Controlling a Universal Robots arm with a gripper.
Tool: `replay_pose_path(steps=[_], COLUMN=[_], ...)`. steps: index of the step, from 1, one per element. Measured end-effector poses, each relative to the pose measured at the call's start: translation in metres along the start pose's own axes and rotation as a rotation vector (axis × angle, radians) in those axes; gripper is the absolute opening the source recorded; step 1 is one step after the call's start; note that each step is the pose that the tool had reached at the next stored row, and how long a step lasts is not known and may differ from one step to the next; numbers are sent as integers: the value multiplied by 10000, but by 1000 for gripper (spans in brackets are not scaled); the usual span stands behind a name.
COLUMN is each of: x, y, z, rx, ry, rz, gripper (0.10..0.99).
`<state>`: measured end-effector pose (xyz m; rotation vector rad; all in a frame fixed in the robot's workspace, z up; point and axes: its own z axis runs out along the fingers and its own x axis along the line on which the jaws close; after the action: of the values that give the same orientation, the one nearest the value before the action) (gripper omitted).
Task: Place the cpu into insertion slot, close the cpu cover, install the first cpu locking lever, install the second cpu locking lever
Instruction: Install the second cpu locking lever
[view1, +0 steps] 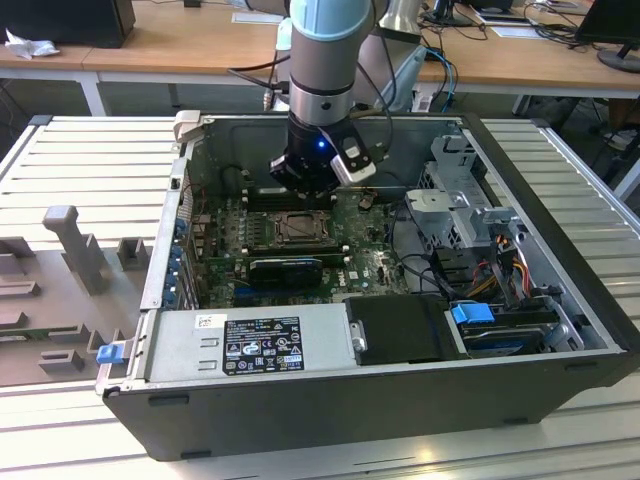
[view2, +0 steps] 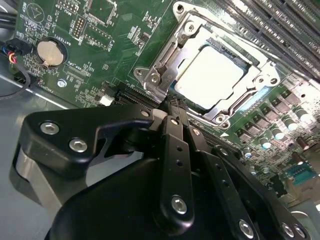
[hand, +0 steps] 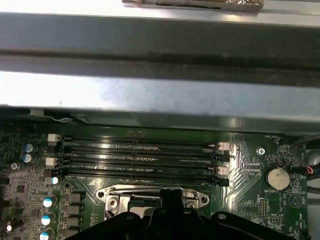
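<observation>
Pincer (view2: 171, 102) clenched empty, pointing down at cpu cover (view2: 165, 70) edge, cpu (view2: 210, 75) seated beneath.

**Open case on a slatted table**

The table (view1: 90, 150) has a ribbed, pale metal top. An open computer case (view1: 300, 400) lies flat on it, filling the middle. At the exterior view's left, just beside the case, a grey fixture plate (view1: 60, 300) with upright blocks rests on the slats.
</observation>
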<state>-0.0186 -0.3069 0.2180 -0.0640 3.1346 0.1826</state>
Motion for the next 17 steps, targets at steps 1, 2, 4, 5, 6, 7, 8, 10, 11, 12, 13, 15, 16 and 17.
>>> replay_pose_path(steps=[1, 2, 4, 5, 6, 7, 8, 10, 11, 12, 13, 15, 16, 17], x=[0, 1, 2, 2, 2, 2, 3, 3, 3, 3, 3, 2, 4, 5], y=[-13, -26, -53, -67, -79, -88, -96, -103, -102, -97, -93, -100, -133, -152], z=[-1, -3, -6, -8, -9, -10, -11, -14, -27, -72, -110, -171, -174, -175], rx=[-1, 0, 0, 0, 0, 0, 0, 0, 3, 0, 1, -2, -1, 1], ry=[0, 0, 0, -1, 0, 0, 0, -1, 0, 0, 0, -1, -1, 0], rz=[-1, 0, 1, 1, 0, 0, 0, 1, 2, 1, 1, -1, 0, -1], gripper=[106, 106, 106, 106, 106, 106, 106, 106, 106, 106, 106, 106, 106, 106])
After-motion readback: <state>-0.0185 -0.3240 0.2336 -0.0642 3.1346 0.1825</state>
